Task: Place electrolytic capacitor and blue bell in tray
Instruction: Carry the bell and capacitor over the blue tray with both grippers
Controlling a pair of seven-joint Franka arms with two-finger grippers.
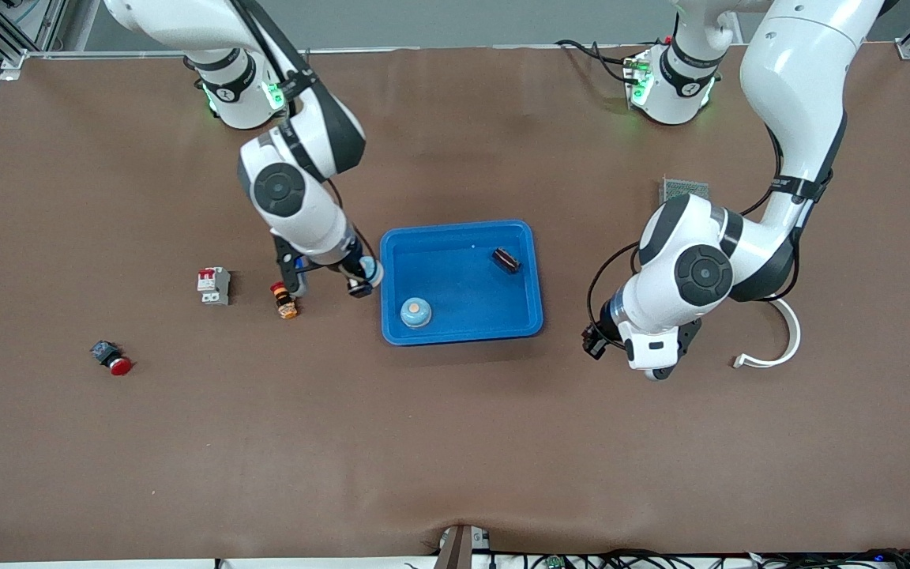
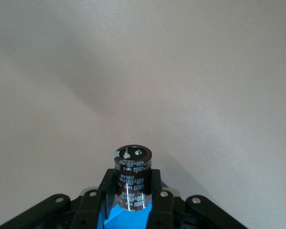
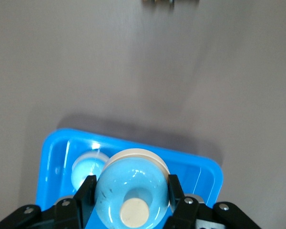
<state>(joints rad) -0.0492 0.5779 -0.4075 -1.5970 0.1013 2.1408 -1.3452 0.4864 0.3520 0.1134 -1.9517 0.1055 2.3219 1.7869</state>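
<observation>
The blue tray lies mid-table. In it rest one blue bell and one dark electrolytic capacitor. My right gripper hangs by the tray's rim toward the right arm's end, shut on a second blue bell. In the right wrist view the tray and its resting bell lie beneath. My left gripper is shut on another electrolytic capacitor, held upright over bare table. In the front view the left hand hovers off the tray's other end.
A grey breaker with red switches and a small orange-and-red part lie beside the right gripper. A red push-button sits nearer the front camera. A white curved piece and a grey mesh box lie toward the left arm's end.
</observation>
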